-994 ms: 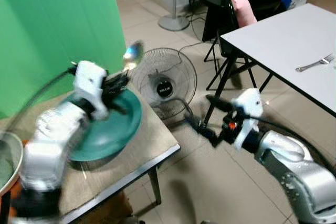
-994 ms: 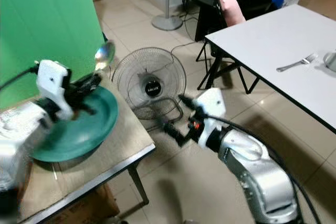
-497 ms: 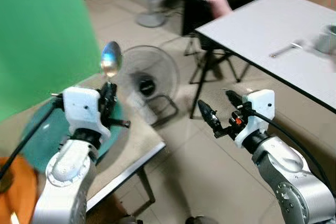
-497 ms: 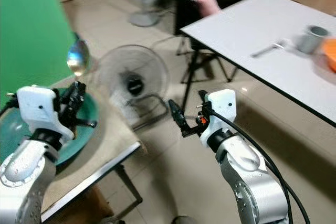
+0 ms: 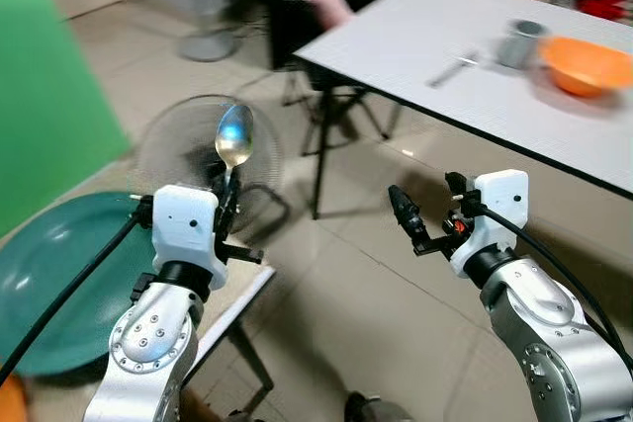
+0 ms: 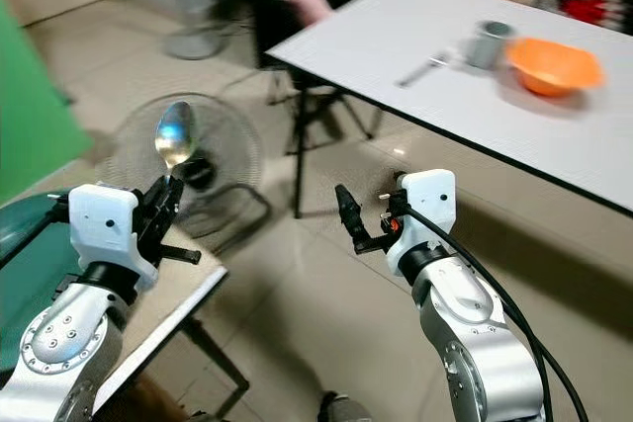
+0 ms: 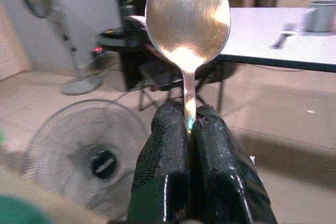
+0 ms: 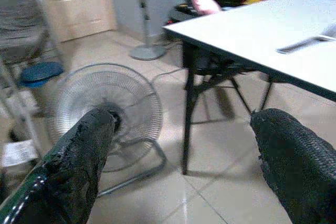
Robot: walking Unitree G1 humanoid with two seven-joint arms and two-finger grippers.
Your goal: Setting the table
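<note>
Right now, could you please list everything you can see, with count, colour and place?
spoon: one, silver, upright in the left gripper
plate: one, teal, on the side table at left
white table: one, ahead right
fork: one, silver, on the white table
cup: one, grey, beside the fork
bowl: one, orange, right of the cup
floor fan: one, grey, on the floor
left gripper: shut on the spoon
right gripper: open, over the floor

**Open floor between two tables**

Bare floor tiles point(image 5: 346, 284) lie ahead between the near-left side table point(image 6: 163, 318) and the far-right white table point(image 5: 465, 56). A floor fan point(image 6: 203, 160) and dark chair point(image 5: 316, 7) crowd the far-left passage
</note>
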